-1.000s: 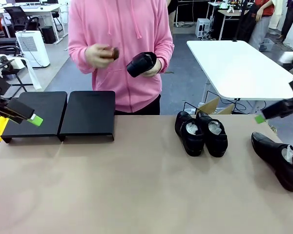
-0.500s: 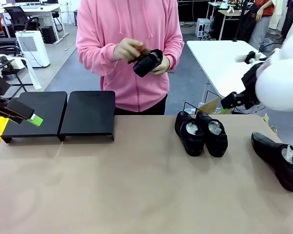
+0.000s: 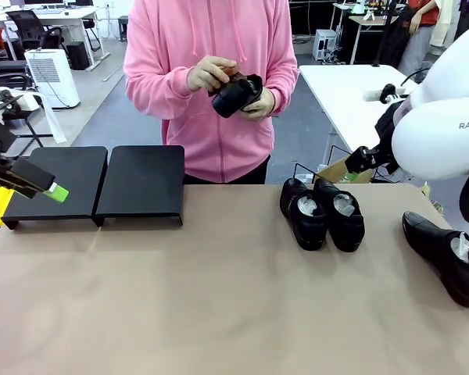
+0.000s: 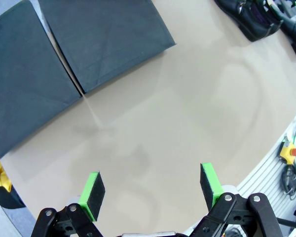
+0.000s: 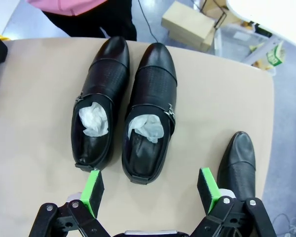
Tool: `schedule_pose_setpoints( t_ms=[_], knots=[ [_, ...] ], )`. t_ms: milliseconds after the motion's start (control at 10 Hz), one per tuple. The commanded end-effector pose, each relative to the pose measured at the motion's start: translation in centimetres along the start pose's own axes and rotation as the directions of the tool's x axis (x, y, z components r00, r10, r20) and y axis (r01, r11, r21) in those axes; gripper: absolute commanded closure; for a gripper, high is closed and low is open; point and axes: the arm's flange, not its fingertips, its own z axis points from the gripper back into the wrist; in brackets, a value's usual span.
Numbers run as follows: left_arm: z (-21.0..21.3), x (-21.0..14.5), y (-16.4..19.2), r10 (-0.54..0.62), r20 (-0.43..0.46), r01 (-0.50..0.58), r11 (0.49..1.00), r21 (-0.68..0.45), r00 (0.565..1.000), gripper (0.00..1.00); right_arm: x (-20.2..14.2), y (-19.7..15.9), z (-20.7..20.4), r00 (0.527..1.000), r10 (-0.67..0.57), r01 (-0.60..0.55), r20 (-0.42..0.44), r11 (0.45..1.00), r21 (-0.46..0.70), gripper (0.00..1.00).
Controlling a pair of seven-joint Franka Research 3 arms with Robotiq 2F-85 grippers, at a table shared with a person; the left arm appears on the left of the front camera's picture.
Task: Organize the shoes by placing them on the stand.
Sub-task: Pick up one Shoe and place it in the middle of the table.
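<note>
While the person (image 3: 219,39) at the far side holds one glossy black dress shoe (image 3: 236,94) in one hand and works on it with a small brown object in the other at chest height, a pair of dress shoes (image 3: 322,212) stands side by side, touching, on the tan surface (image 3: 219,305) right of centre, toes toward the person and crumpled white paper (image 5: 93,119) inside each. Another single shoe (image 3: 445,256) lies apart near the right edge. The black two-section stand (image 3: 102,183) sits at the far left, well apart from all of them. Near the stand's front edge, the left gripper (image 4: 151,185) hovers over bare surface, its fingers spread wide around nothing. The right gripper (image 5: 150,185) hangs above the pair's heels, fingers equally wide and not gripping.
</note>
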Motion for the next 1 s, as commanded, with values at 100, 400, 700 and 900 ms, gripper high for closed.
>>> schedule_pose_setpoints(
  t_ms=[100, 400, 700, 900],
  knots=[
    [0.0, -0.1, 0.1, -0.007, 0.008, 0.007, 1.0, -0.018, 1.0, 0.0, -0.9, 2.0, -1.1, 0.996, 0.027, -0.022, -0.089, 0.998, 0.058, 0.0],
    [0.0, -0.1, 0.1, -0.007, 0.008, 0.007, 1.0, -0.018, 1.0, 0.0, 1.4, 4.7, -3.7, 0.977, 0.057, -0.039, -0.206, 0.995, 0.089, 0.0],
    [0.0, -0.1, 0.1, -0.007, 0.008, 0.007, 1.0, -0.018, 1.0, 0.0, 3.0, 5.4, -5.6, 0.964, 0.069, -0.046, -0.257, 0.995, 0.094, 0.0],
    [0.0, -0.1, 0.1, -0.007, 0.008, 0.007, 1.0, -0.018, 1.0, 0.0, 4.0, 5.5, -6.6, 0.973, 0.027, -0.004, -0.228, 0.995, 0.104, 0.38]
  ],
)
